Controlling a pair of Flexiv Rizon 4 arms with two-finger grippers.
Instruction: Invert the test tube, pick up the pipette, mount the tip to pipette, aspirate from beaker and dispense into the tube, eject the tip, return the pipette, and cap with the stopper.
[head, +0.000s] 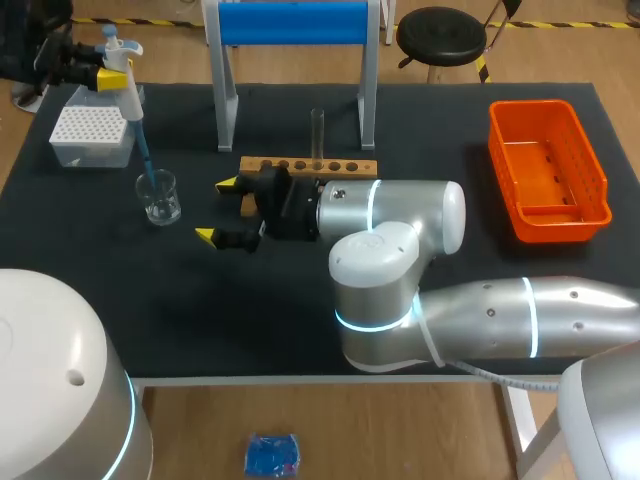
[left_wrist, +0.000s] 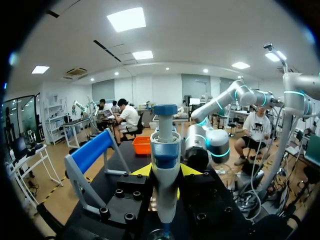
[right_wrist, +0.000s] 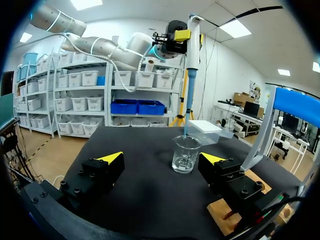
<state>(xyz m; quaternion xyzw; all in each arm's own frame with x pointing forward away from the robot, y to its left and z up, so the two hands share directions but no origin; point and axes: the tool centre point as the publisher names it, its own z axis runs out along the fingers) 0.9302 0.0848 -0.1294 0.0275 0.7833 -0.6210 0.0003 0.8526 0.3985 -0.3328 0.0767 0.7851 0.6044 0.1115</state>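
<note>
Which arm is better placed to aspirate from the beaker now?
Left: its fingers grip the pipette, whose tip is just over the beaker's rim. The right gripper sits open and empty by the rack.

Head overhead, left wrist raised, right wrist low (beaker (head: 159, 197) shared)

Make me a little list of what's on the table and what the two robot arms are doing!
left end effector: shut on pipette, held upright
pipette tip: just over beaker's rim
right end effector: open, empty, in front of rack
tube: upright in rack
tip box: behind beaker
orange basket: right side of table
blue frame: behind rack
</note>
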